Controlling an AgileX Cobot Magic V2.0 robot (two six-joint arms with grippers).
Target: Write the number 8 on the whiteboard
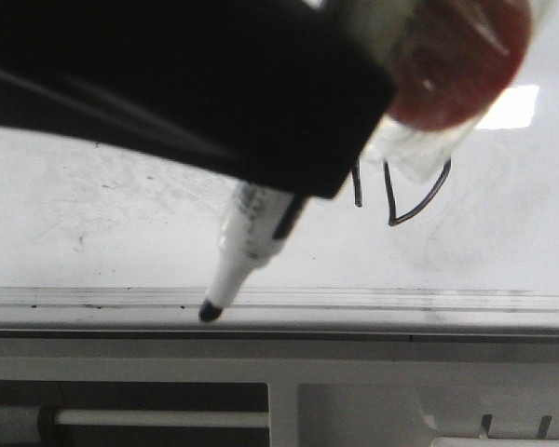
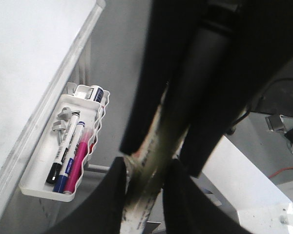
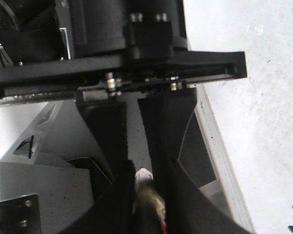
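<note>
Black claw fingers of the left arm [image 2: 146,192] are seen closed on a white-barrelled marker with a black tip [image 1: 238,251], which is gripped by its barrel. In the front view the marker is tilted, with its tip pointed toward 7 o'clock and lying over the grey metal edge strip [image 1: 401,303] of the large glossy white whiteboard [image 1: 121,205]; whether the tip touches the strip cannot be told. The right claw [image 3: 149,214] is closed on a small white, yellowish and red object [image 3: 144,178], whose kind cannot be made out. Some writing [image 1: 388,196], drawn in thin black strokes, is found on the board at about 2 o'clock from the marker tip, well apart from it and partly hidden by the left claw's black body and a blurred red round shape [image 1: 456,56]. A white scalloped tray [image 2: 39,183] holding black, blue and pink markers is seen just beside the board's edge.
</note>
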